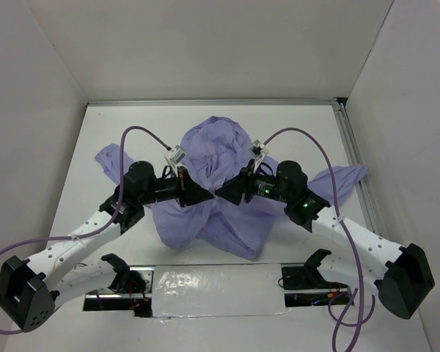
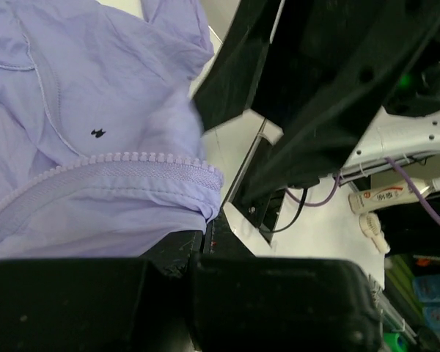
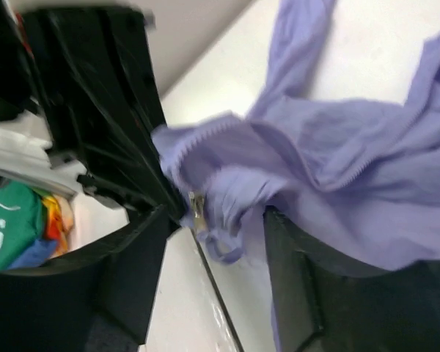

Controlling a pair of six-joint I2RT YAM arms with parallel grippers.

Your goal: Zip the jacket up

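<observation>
The lavender jacket (image 1: 220,158) lies crumpled in the middle of the white table, sleeves spread left and right. My two grippers meet over its front. The left gripper (image 1: 204,194) is shut on the jacket's bottom corner, where the row of zipper teeth (image 2: 117,160) ends above its fingers (image 2: 177,253). The right gripper (image 1: 225,193) is open. Its fingers (image 3: 136,253) stand apart on either side of the metal zipper slider (image 3: 198,206) and its fabric pull loop (image 3: 224,248). The jacket (image 3: 337,183) lies behind the right-hand finger.
A reflective strip (image 1: 213,290) runs along the near edge between the arm bases. White walls enclose the table, with a metal rail (image 1: 350,143) on the right. Purple cables (image 1: 143,132) arc over both arms. Coloured cloth (image 3: 15,224) lies off the table.
</observation>
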